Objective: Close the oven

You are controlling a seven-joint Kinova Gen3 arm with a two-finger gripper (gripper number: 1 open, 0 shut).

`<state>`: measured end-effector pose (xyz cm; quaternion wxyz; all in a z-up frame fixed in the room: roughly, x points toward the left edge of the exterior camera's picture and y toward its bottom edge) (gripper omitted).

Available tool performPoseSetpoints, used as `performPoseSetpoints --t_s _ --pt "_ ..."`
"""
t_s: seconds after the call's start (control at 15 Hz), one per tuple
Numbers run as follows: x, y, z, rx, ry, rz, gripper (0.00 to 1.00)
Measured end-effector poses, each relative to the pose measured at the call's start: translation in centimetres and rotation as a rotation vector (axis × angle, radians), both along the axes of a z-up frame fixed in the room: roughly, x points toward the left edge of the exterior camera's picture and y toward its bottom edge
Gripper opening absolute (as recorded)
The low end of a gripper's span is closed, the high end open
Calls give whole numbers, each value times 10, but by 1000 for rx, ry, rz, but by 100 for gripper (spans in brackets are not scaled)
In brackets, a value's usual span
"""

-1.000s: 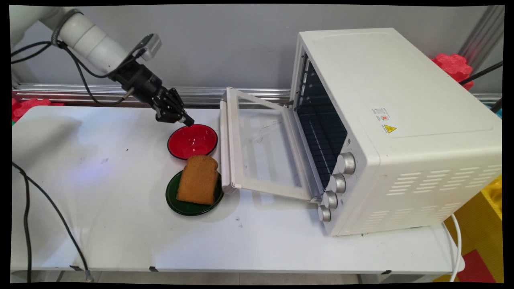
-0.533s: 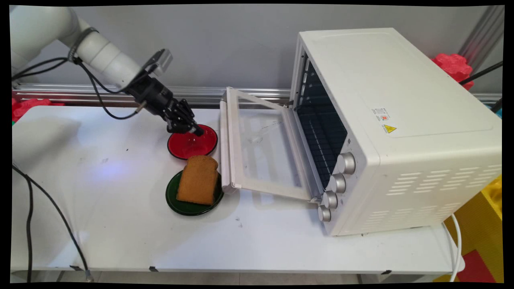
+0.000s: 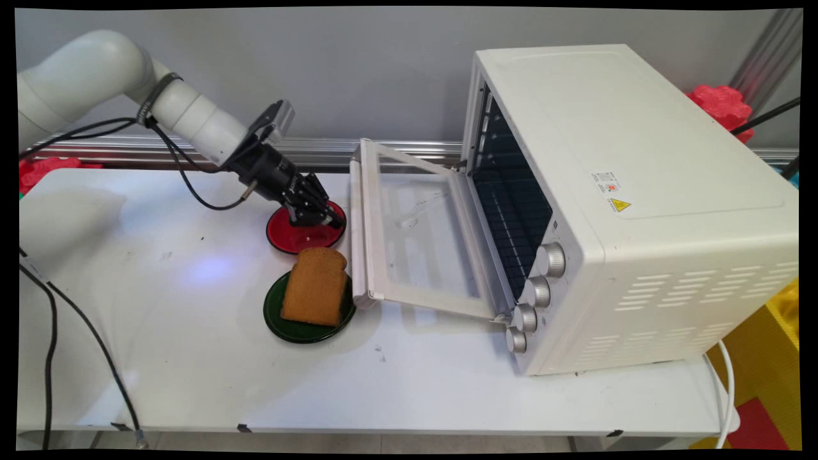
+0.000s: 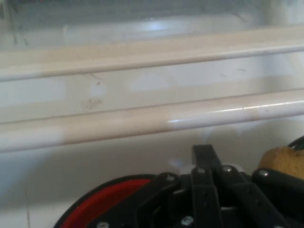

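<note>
white table [image 3: 192, 358], open toaster oven [image 3: 639, 211], bread [image 3: 314, 286]

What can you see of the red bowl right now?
The red bowl is small, round and glossy, red inside with a dark rim, and looks like plastic or glazed ceramic. It sits upright on the white table, just left of the open oven door's handle and behind the green plate that carries the bread slice. What shows of its inside is empty. The black gripper hangs low over its far right part and hides it there; whether it touches the bowl cannot be told.
</note>
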<state>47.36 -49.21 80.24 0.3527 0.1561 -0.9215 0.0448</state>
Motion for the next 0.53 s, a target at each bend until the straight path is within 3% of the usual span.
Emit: performPoseSetpoints --t_s 0.53 --pt "-13 1 -20 -14 10 13 0"
